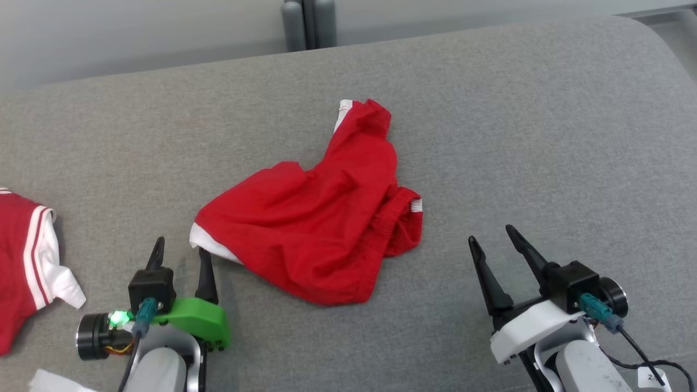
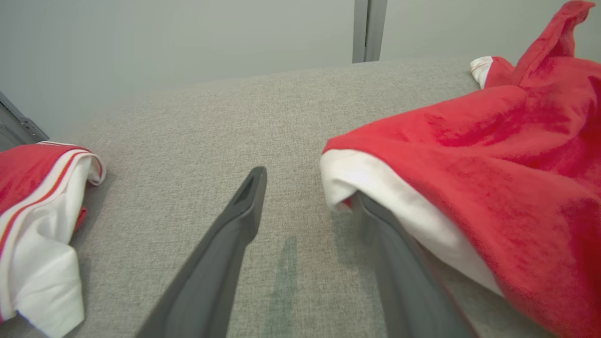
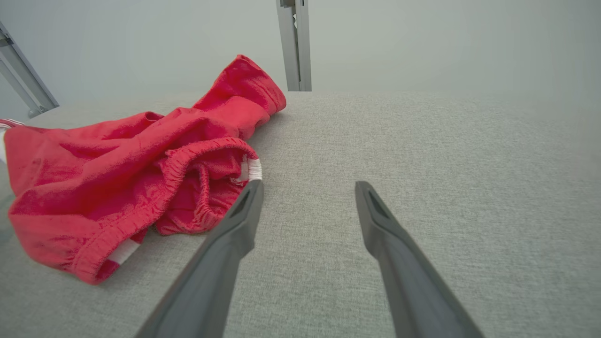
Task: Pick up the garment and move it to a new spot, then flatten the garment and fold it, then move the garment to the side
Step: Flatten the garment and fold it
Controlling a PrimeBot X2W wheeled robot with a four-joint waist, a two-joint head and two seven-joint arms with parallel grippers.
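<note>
Head view: crumpled red fabric shorts with white trim [image 1: 321,223] on grey upholstered surface [image 1: 544,136], lying between both grippers. Left gripper [image 1: 182,245] spread wide, one fingertip hidden beneath white hem [image 2: 375,188] (clearest from left wrist). Right gripper [image 1: 490,232] wide too, empty, just beside waistband [image 3: 206,150].

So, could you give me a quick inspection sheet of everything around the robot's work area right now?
Surface: grey woven fabric top.
Job's things: crumpled red cloth shorts with white trim, lying mid-surface, unfolded.
Clutter: second red-and-white striped garment at the left edge.
Grippers: left gripper open, one finger at the shorts' white hem; right gripper open, apart from the shorts.
Cables: black cable trailing from the right wrist.
Surroundings: pale wall, grey metal post behind.
</note>
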